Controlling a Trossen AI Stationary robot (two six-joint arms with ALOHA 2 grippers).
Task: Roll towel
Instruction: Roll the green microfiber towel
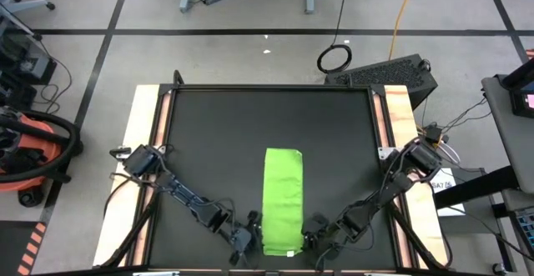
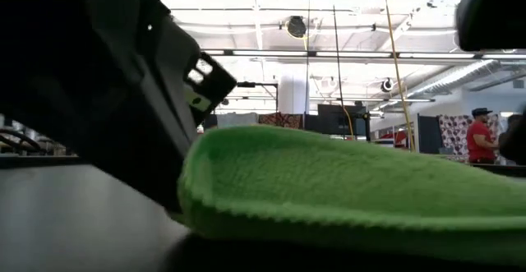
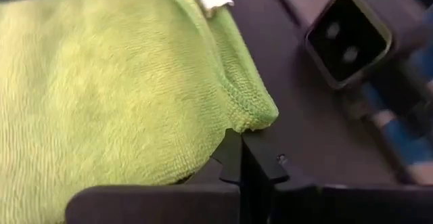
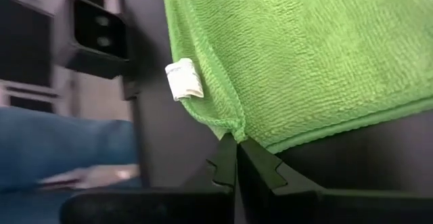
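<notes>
The towel (image 1: 283,201) lies on the black mat (image 1: 209,143) of the tabletop (image 1: 143,109) as a long, narrow, folded strip, running from the mat's middle down to its near edge. Both arms reach in to that near end, 1 at each corner. The left hand (image 1: 249,233) sits at the strip's near left corner; in its wrist view its 2 fingers are pressed together, pinching the hemmed corner of the cloth (image 3: 254,116). The right hand (image 1: 314,230) sits at the near right corner, fingers likewise closed on the cloth's edge, just beside a small white tag (image 4: 183,79) sewn to the hem. In the low view the green fabric (image 2: 345,190) bulges up off the tabletop, and a person (image 2: 479,136) in red stands far back in the room.
</notes>
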